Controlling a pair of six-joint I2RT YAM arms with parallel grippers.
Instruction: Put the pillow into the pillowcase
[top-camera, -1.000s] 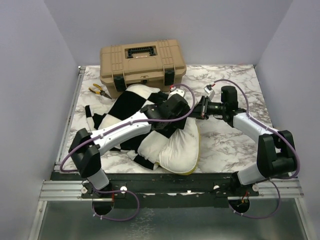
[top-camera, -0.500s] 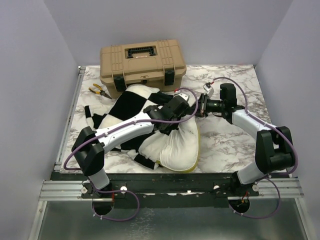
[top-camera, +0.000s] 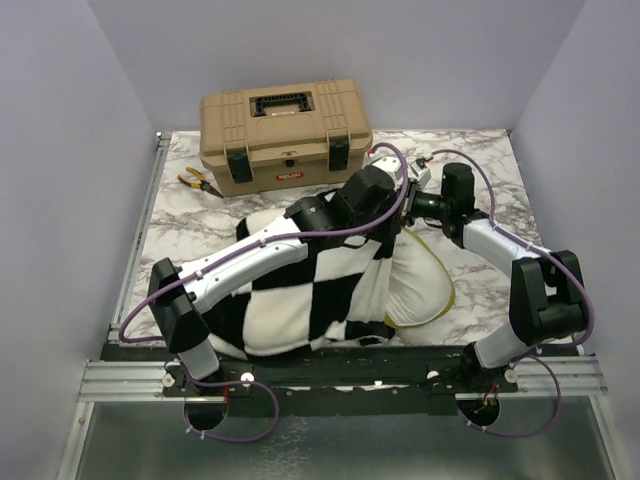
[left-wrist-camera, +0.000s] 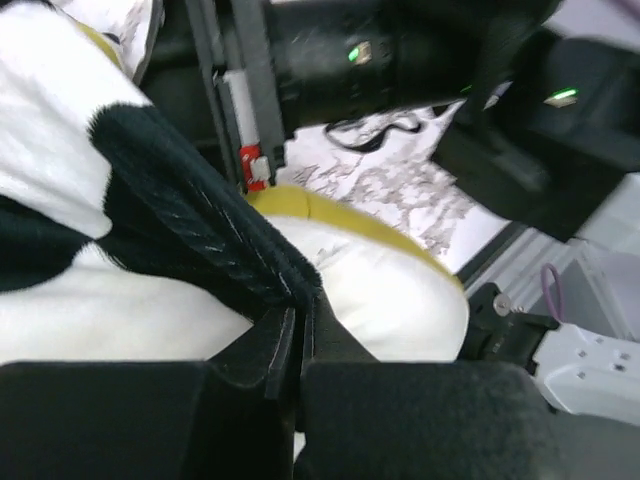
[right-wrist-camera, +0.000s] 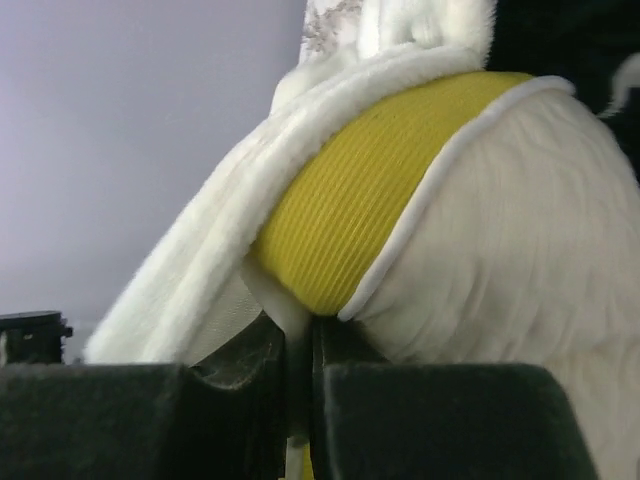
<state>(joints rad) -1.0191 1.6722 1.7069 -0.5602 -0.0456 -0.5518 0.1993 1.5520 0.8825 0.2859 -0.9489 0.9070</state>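
Leftmost, the floppy black-and-cream checkerboard fleece pillowcase (top-camera: 300, 290) is now lying spread across the near-left of the marble table (top-camera: 190, 220). A second ago it was sitting bunched up nearer the tan plastic toolbox (top-camera: 285, 128), with most of the pillow bare. I'm reading that as the cover getting hauled over the pillow, so the task is well along but not finished.

Moving right, my left gripper (left-wrist-camera: 297, 312), which was gaping a second ago, is now clamping tight on a black hem of the pillowcase at its far edge.

Right of that, the plump white quilted pillow (top-camera: 418, 290) with its yellow edge strip is poking out of the case's right side and resting on the table. It is looking soft and squashed, and the strip is curling round the exposed end.

Back near the middle, my right gripper (right-wrist-camera: 300, 335) is sitting almost closed, pinching fabric where the yellow strip meets cream fleece. It's probably gripping the pillow's corner, but I can't tell for sure which layer it has.
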